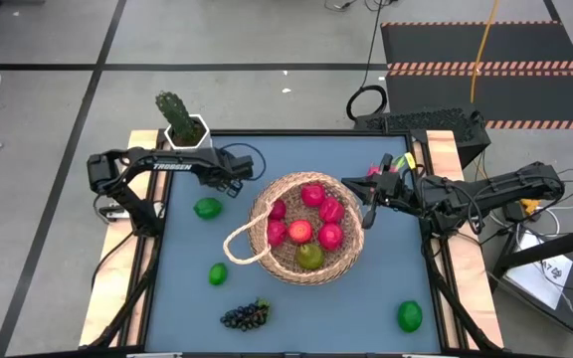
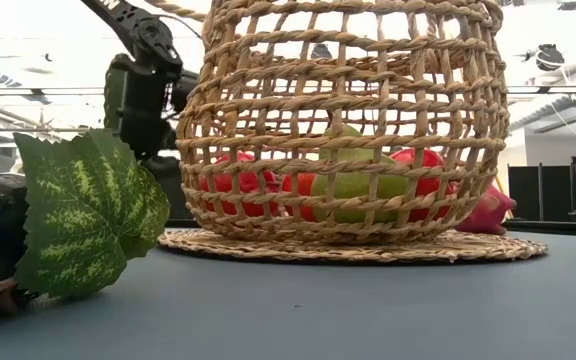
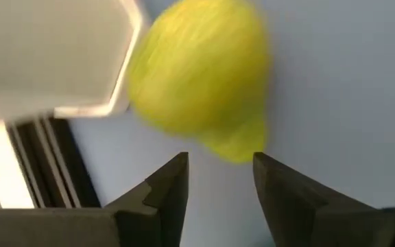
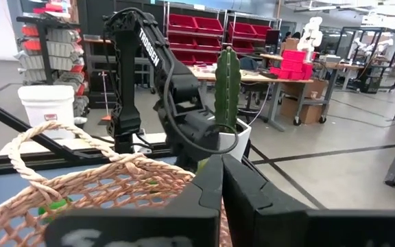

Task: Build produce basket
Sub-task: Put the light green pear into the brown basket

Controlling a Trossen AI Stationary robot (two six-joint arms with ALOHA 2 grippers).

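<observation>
The tan woven basket (image 1: 306, 261) stands mid-table on its flat base (image 2: 353, 245), with several red apples (image 1: 311, 195) and a green pear (image 1: 310, 257) inside. My left gripper (image 3: 219, 171) hangs open, slanting down left of the basket (image 1: 231, 182). A yellow lemon lies on the table (image 1: 208, 208) just beyond its fingertips, untouched. My right gripper (image 4: 221, 175) is shut and level beside the basket's right rim (image 1: 370, 207), holding nothing. Loose produce rests on the table: three limes, grapes (image 1: 245, 315) and a pink dragon fruit (image 2: 493, 210).
A white pot with a cactus (image 1: 182, 124) stands at the far left corner, close beside my left gripper; its wall (image 3: 46, 55) shows in the left wrist view. The basket's rope handle (image 1: 237, 244) loops out on its left side. Bare blue table (image 1: 366, 308) lies near the front edge.
</observation>
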